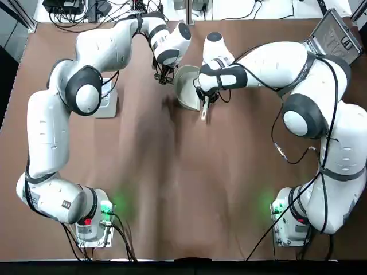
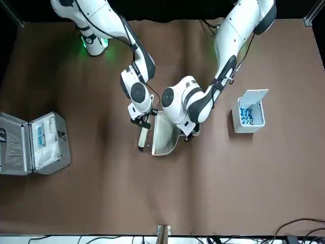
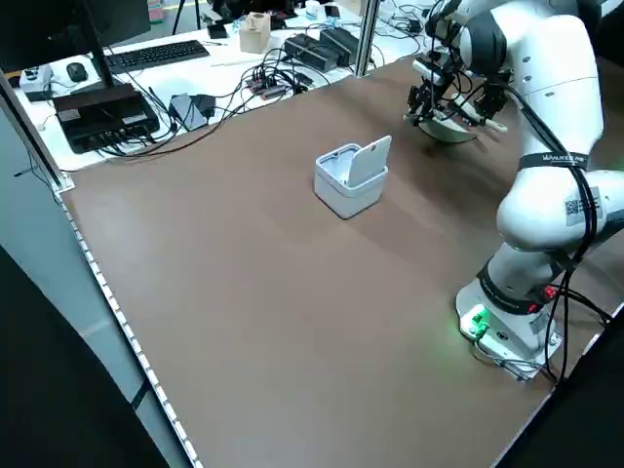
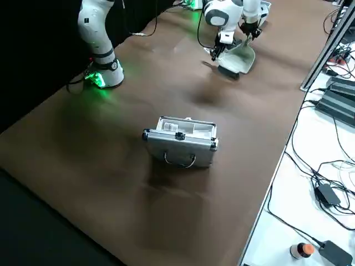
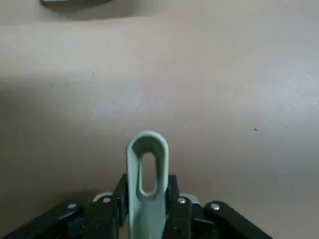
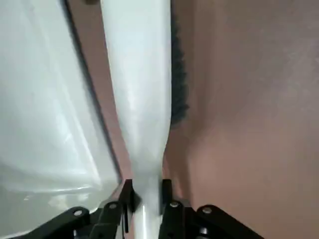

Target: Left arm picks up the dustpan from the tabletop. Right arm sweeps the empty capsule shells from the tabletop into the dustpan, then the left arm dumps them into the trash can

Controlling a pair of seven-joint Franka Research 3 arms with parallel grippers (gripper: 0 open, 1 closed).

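Dustpan [image 2: 165, 134] handle clamped between left gripper [image 5: 147, 199] fingers — right gripper [image 6: 147, 199] closed on brush [image 6: 139, 84] beside dustpan.

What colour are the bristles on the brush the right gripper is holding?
Dark grey, almost black; the bristles show best in the right wrist view.

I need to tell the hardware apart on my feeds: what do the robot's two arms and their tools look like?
Both arms are white and jointed, with dark grey joint bands, round grey caps, black cables and bases glowing green. The left arm's base also shows a red light. The left tool and right tool are black, two-fingered, with silvery screws.
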